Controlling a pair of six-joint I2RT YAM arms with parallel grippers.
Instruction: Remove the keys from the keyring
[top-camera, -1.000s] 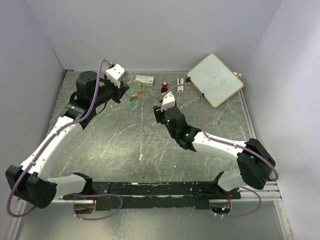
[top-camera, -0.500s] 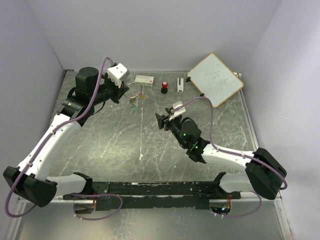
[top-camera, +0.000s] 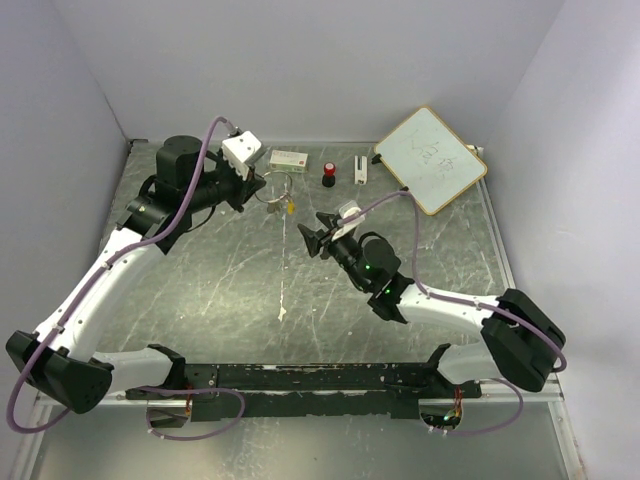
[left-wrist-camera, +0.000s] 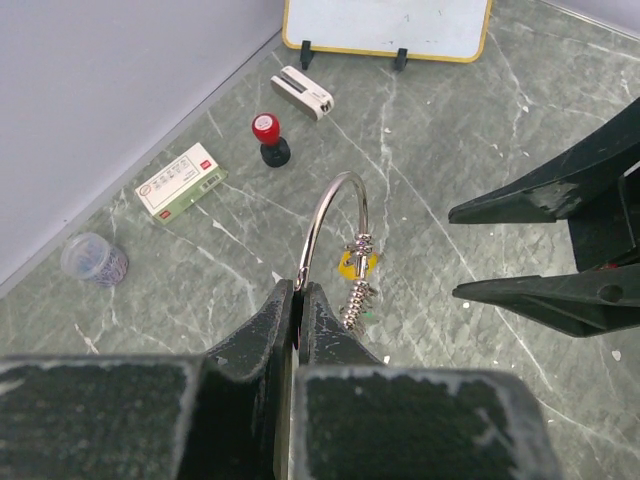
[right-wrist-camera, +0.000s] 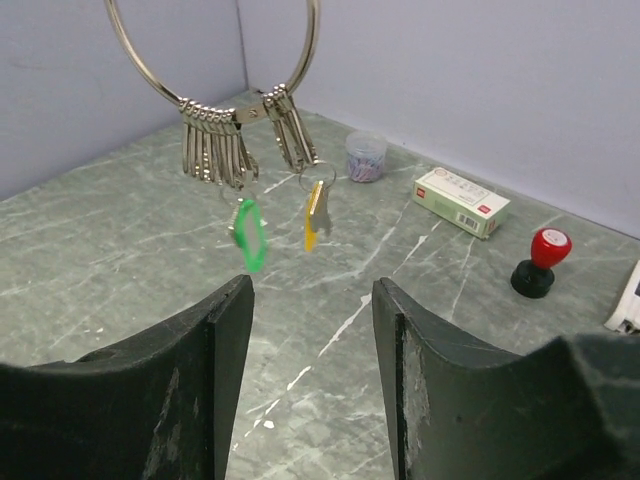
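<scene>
My left gripper (left-wrist-camera: 299, 290) is shut on the thin silvery keyring (left-wrist-camera: 335, 200) and holds it up off the table at the back left (top-camera: 277, 186). Several silvery keys (right-wrist-camera: 215, 150) hang from the ring in two bunches, with a green tag (right-wrist-camera: 249, 232) and a yellow-orange tag (right-wrist-camera: 314, 217) below them. My right gripper (right-wrist-camera: 312, 295) is open and empty, well above the table and just in front of the hanging tags, pointing at them. In the top view it (top-camera: 312, 238) sits a little right of and nearer than the ring.
A green-white box (top-camera: 288, 158), a red-and-black stamp knob (top-camera: 328, 174), a small white block (top-camera: 360, 168) and a framed whiteboard (top-camera: 431, 158) stand along the back wall. A small clear jar (right-wrist-camera: 365, 155) sits behind the keys.
My left gripper has kept the keyring up off the table and moved it slightly right. My right gripper has swung left and higher, now facing the hanging keys.
</scene>
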